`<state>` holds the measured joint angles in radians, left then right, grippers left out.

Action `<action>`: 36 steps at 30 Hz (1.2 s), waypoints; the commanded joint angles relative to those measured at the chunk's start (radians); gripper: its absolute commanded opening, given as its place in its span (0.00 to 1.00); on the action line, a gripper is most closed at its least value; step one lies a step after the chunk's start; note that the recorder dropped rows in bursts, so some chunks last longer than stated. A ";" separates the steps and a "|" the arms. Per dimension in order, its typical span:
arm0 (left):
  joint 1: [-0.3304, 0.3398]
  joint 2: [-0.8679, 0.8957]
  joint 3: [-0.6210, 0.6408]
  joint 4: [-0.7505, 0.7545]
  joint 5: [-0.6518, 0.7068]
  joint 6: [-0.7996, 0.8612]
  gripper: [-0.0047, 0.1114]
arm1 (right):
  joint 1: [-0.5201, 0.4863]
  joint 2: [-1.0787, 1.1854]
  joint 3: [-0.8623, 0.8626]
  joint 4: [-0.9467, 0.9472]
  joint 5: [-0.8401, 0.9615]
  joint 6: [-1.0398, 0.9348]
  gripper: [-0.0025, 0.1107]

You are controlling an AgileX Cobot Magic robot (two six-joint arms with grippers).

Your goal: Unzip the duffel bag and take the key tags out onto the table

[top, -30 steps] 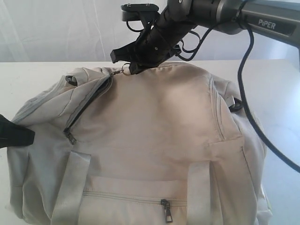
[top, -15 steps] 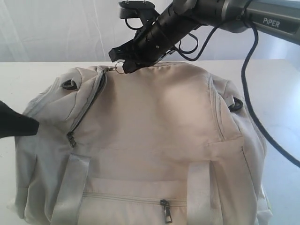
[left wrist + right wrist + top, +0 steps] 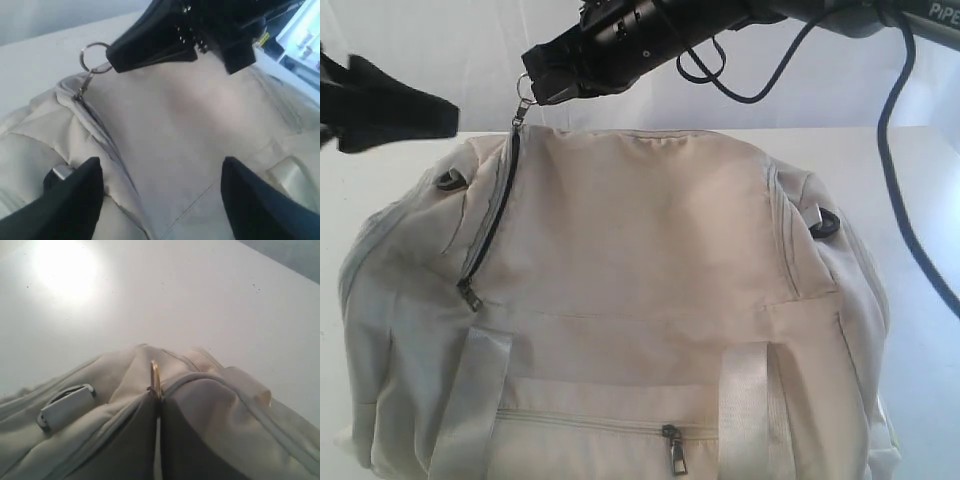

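On the left, my left gripper [image 3: 390, 105] hangs up in the air with its jaws spread wide, holding nothing. It is off the duffel bag [image 3: 620, 300], above the bag's left end. In the left wrist view I see its two dark fingers [image 3: 65, 205] wide apart over the cloth.

Next to the right comes the zipper [image 3: 495, 215]. It runs from a small slider low on the bag up to the metal ring pull [image 3: 525, 88] at the top. My right gripper [image 3: 542, 82] is pinched tight on that ring and lifts it a little above the bag. The zipper looks partly open to me, and I cannot see the key tags, so I think they are inside.

To do this step well, I would pull the ring along the line of the zipper, slow and steady, and hold the cloth down with my free gripper so the bag does not slide.

The bag fills most of the tabletop [image 3: 920, 200] in view. There is bare room behind it and on the far right for the tags. A black cable [image 3: 910, 190] hangs there, so I would watch it.
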<state>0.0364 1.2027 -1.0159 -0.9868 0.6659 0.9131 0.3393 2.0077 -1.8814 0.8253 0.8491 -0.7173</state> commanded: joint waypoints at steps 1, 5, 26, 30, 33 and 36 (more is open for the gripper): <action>-0.129 0.107 -0.003 0.070 -0.163 -0.015 0.64 | -0.009 -0.013 -0.002 0.031 -0.018 -0.038 0.02; -0.194 0.183 -0.003 0.127 -0.271 -0.055 0.64 | -0.009 -0.013 -0.002 0.033 -0.008 -0.038 0.02; -0.219 0.269 -0.003 0.311 -0.186 -0.155 0.04 | -0.009 0.049 -0.002 0.033 -0.179 -0.070 0.02; -0.219 0.249 -0.003 0.491 -0.147 -0.305 0.04 | -0.009 0.079 -0.002 0.033 -0.214 -0.065 0.02; -0.219 0.238 -0.003 0.577 -0.146 -0.389 0.04 | -0.011 0.089 -0.002 0.030 -0.231 -0.063 0.02; -0.219 0.237 -0.003 0.592 -0.146 -0.401 0.04 | -0.013 0.089 -0.002 -0.001 -0.252 -0.061 0.02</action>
<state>-0.1753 1.4492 -1.0265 -0.4418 0.4191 0.5472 0.3413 2.1028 -1.8814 0.8506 0.6988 -0.7734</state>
